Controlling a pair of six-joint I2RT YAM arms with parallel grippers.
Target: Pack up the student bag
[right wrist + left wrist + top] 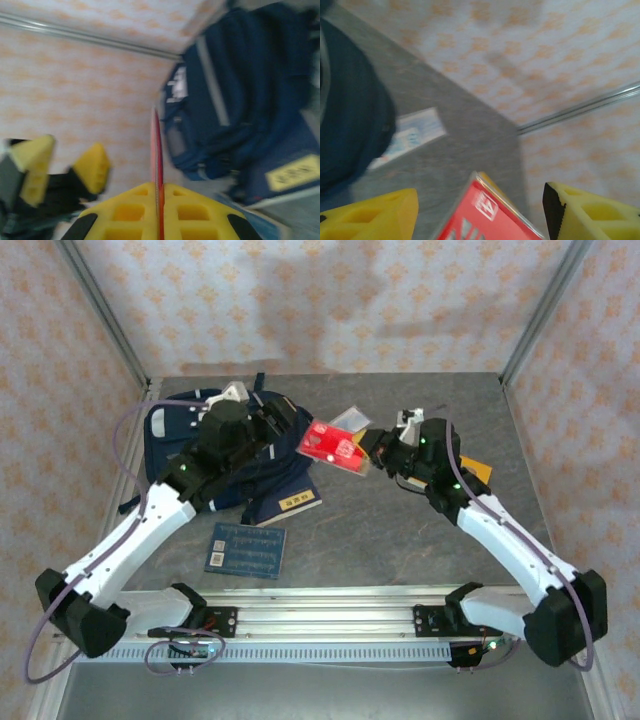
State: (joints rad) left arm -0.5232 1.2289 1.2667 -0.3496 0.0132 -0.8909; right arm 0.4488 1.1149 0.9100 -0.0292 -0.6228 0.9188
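The student bag [185,445] is a large navy backpack with grey stripes, lying at the back left of the table; it also shows in the right wrist view [250,85]. A flat red packet [335,447] in a clear sleeve hangs above the table to the right of the bag. My right gripper [372,452] is shut on its right edge, and its yellow fingers [125,215] pinch the packet [157,145], seen edge-on. My left gripper [285,420] is open at the packet's left end. Its fingers [370,215] stand apart on either side of the packet [480,220].
A blue booklet [246,548] lies on the grey table in front of the bag. A navy flat item with a yellow label [290,502] rests at the bag's front edge. Something orange [478,472] lies behind the right arm. A white-blue sheet [410,135] lies beside the bag.
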